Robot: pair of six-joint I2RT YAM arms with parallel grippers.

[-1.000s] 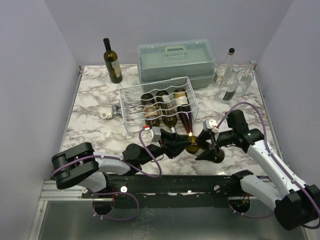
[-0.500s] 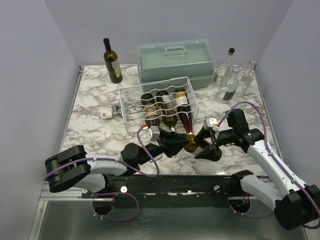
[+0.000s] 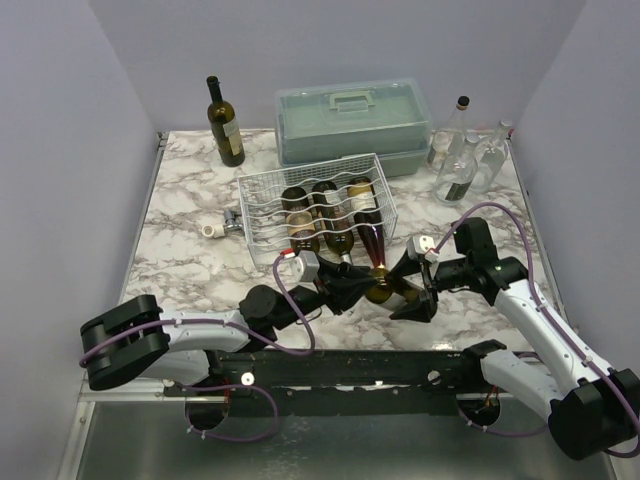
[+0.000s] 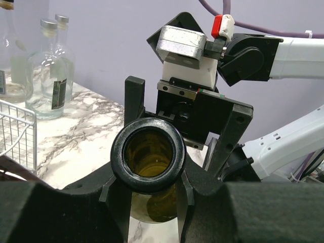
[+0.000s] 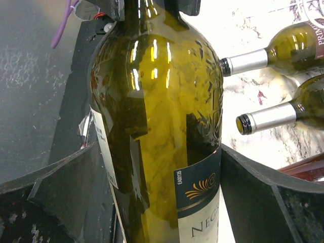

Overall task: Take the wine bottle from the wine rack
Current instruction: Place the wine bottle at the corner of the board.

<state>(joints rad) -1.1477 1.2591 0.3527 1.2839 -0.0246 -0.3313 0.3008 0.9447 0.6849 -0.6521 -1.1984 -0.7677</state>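
An olive-green wine bottle [image 3: 385,290] is held level well above the table, in front of the white wire wine rack [image 3: 262,182] and clear of it. My left gripper [image 3: 356,290] is shut on its neck; in the left wrist view the bottle's open mouth [image 4: 148,154] sits between my fingers [image 4: 117,202]. My right gripper [image 3: 410,291] stands open around the bottle's body [image 5: 167,126], one finger [image 5: 66,197] on each side of the labelled glass. Several other bottles [image 3: 320,215] still lie in the rack's grooves.
A grey-green case with a handle [image 3: 352,120] stands behind the rack. A dark bottle [image 3: 225,122] is upright at the back left, and clear glass bottles [image 3: 460,150] at the back right. A small white piece [image 3: 212,230] lies left of the rack.
My right gripper's jaws have spread apart from the bottle's body. The left arm's elbow has swung down and to the left while its gripper keeps the neck.
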